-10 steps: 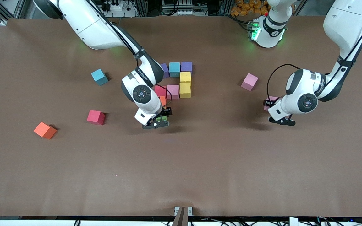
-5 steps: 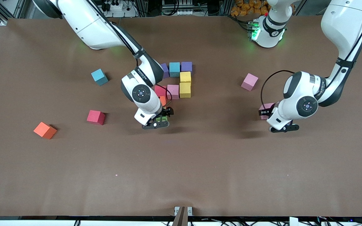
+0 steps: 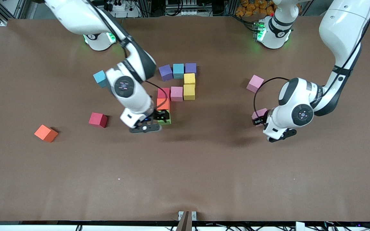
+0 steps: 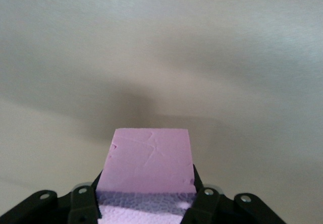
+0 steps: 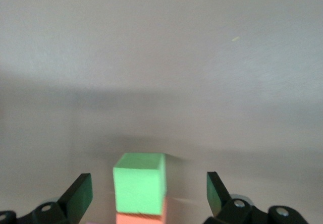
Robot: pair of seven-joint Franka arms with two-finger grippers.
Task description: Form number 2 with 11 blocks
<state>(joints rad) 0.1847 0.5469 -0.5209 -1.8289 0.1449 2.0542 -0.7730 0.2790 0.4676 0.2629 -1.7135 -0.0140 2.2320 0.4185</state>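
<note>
The number 2 (image 3: 177,89) stands at 9 cubes mid-worktop; the bottom row lacks 2. The right claw (image 3: 155,121) hangs released beside the placed green block (image 3: 164,117). The left claw (image 3: 263,120), aloft toward the left arm's end, grasps a pink block (image 4: 150,160).

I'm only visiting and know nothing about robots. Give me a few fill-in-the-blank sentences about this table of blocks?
1. The left gripper is shut on a ____ block.
2. The right gripper has its jaws open, clear of the ____ block.
3. That block touches an ____ block in the number 2.

Missing words: pink; green; orange
</note>
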